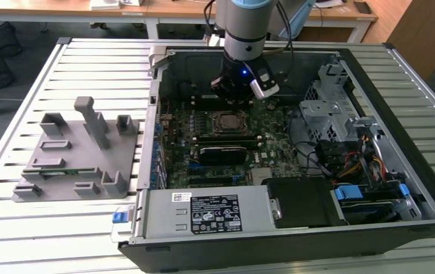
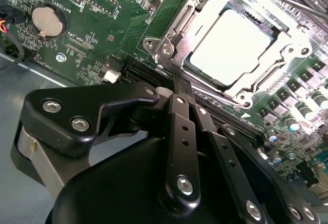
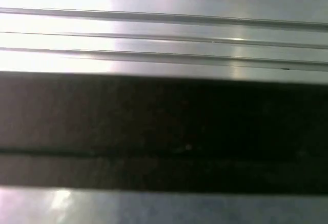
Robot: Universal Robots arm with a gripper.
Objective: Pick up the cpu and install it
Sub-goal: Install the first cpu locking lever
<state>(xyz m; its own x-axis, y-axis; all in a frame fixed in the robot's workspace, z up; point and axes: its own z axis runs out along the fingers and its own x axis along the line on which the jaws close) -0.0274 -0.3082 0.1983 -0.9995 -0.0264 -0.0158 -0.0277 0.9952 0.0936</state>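
Observation:
The cpu (image 2: 229,47), a flat square chip with a bright silvery top, lies inside the metal socket frame (image 2: 287,55) on the green motherboard (image 2: 118,24). In the exterior view the socket (image 1: 226,121) sits mid-board inside the open computer case. My gripper (image 1: 233,96) hangs just behind the socket, above the board. In the second wrist view its black fingers (image 2: 180,93) come together to a narrow tip beside the socket's corner. The gripper (image 2: 177,80) is shut, holds nothing, and stays clear of the chip.
The grey plastic holder block (image 1: 80,154) stands on the slatted table (image 1: 19,228) at the exterior view's left. Inside the case are the power supply (image 1: 210,211), a drive cage (image 1: 331,108) and loose cables (image 1: 347,165). The first wrist view shows table slats (image 3: 164,44) and a dark edge (image 3: 164,126).

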